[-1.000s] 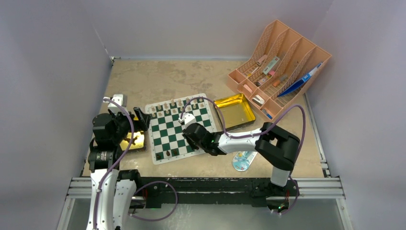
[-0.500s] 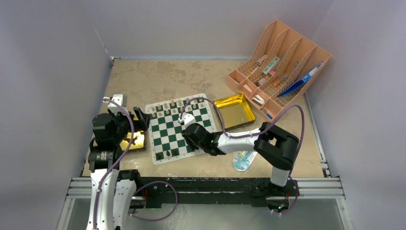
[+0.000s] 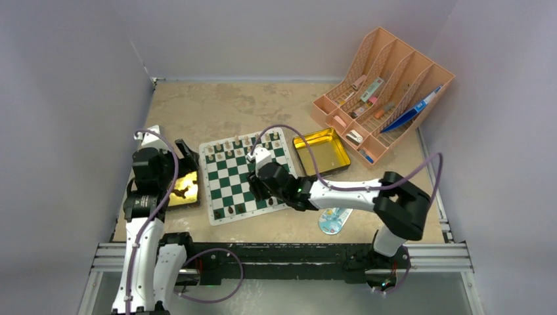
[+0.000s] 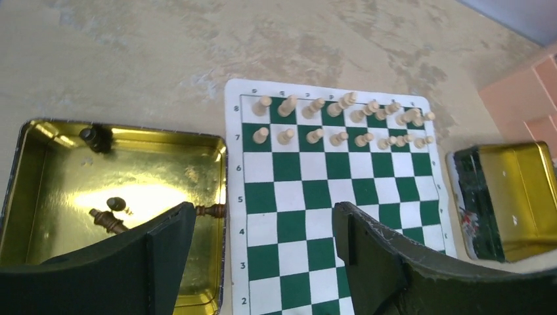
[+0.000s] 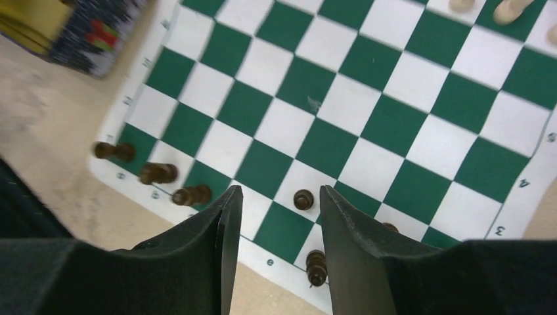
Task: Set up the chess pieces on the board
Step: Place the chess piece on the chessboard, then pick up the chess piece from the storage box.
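the left gripper hangs over the line where a gold tin lies just beside the board, its jaws spread wide with nothing between them. a few dark pieces lie in the tin, one in its far corner and one on its side against the right wall. the board sits flat in the middle of the table, and light pieces fill its two far rows, standing upright. over the board's near edge the right gripper points down with its jaws parted; a dark pawn stands on a white square in the gap, nearer the right finger, and is not gripped. other dark pieces stand along the near edge of the board on both sides of the fingers. right of the board lies a second gold tin, and an orange rack stands in the far right corner.
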